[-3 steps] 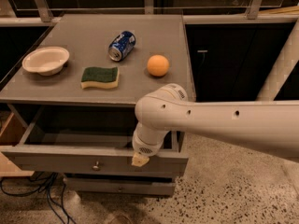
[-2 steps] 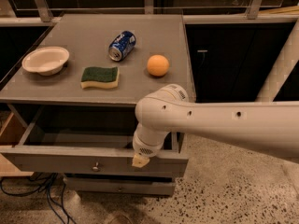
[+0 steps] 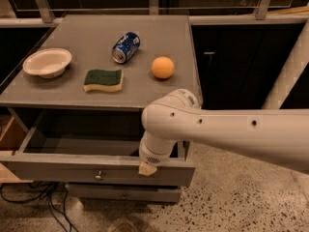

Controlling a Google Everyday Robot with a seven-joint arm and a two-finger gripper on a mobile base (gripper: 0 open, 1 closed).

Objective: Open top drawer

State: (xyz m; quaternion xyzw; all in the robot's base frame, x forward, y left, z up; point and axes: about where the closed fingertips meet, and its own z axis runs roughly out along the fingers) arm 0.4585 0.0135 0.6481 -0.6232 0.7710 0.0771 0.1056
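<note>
The top drawer (image 3: 58, 170) is a wide grey drawer with a small round metal knob (image 3: 99, 176) at the centre of its front panel. It stands pulled out from under the grey cabinet top (image 3: 159, 93), and its shallow grey box shows inside. My gripper (image 3: 147, 168) hangs from the white arm at the drawer's front rim, right of the knob, with a pale fingertip over the top edge of the panel.
On the cabinet top lie a white bowl (image 3: 47, 62), a green and yellow sponge (image 3: 103, 79), a blue can (image 3: 125, 47) on its side and an orange (image 3: 162, 67). A lower drawer front (image 3: 123, 193) sits below. Cables (image 3: 34, 197) lie on the speckled floor at the left.
</note>
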